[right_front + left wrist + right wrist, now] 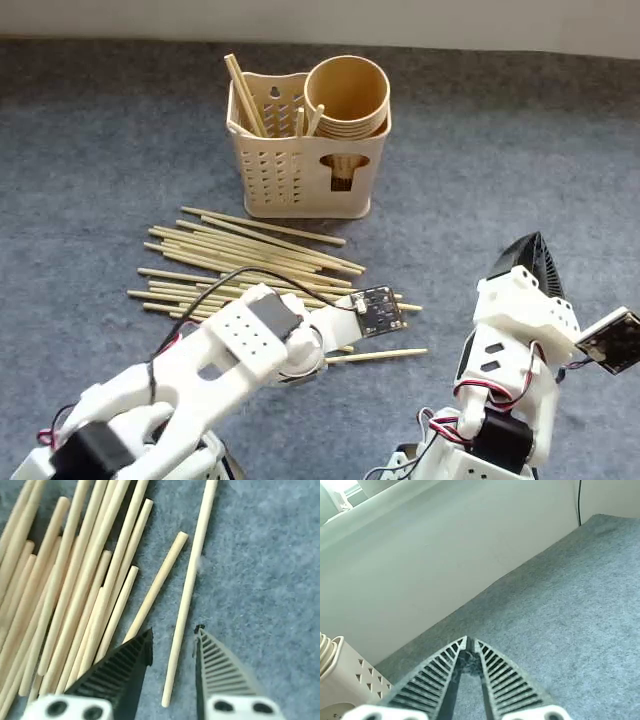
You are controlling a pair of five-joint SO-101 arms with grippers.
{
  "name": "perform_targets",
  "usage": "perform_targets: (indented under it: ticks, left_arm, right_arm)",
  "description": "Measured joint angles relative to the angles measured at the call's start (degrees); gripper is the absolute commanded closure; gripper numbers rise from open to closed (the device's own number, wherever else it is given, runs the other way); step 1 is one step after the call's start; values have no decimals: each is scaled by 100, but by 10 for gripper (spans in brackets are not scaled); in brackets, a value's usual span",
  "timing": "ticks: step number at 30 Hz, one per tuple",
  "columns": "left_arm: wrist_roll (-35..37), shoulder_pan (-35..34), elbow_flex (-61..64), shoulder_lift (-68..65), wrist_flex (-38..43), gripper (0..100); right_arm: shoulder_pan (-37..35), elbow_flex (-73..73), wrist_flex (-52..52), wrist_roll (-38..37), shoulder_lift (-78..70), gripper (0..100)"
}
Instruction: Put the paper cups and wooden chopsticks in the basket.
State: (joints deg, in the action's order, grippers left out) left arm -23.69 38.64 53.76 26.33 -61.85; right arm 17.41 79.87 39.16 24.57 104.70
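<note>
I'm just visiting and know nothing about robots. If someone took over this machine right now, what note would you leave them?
Left tool: open, over one stray chopstick, not gripping it.
Right tool: shut, empty, away from the pile.
Done: stacked paper cups and a few chopsticks stand in the basket.
Left: the chopstick pile on the grey mat in front of the basket, plus the stray one.

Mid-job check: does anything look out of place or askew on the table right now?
Nothing is spilled or damaged. A stray chopstick lies apart from the chopstick pile, inside the open left gripper. In the basket, a leaning chopstick tilts out past the rim.
</note>
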Motion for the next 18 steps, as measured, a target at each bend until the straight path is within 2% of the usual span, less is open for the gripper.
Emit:
perform_targets:
  ticks: [9, 13, 18]
  left_arm:
    - [9, -35, -202, -1327, 624, 864]
    - [9, -35, -387, -1547, 615, 934]
    - [18, -62, -475, -1776, 615, 966]
  right_arm:
    - [0, 0, 0, 0, 0, 989]
    - [0, 0, 0, 0, 0, 989]
    - [0, 0, 0, 0, 0, 989]
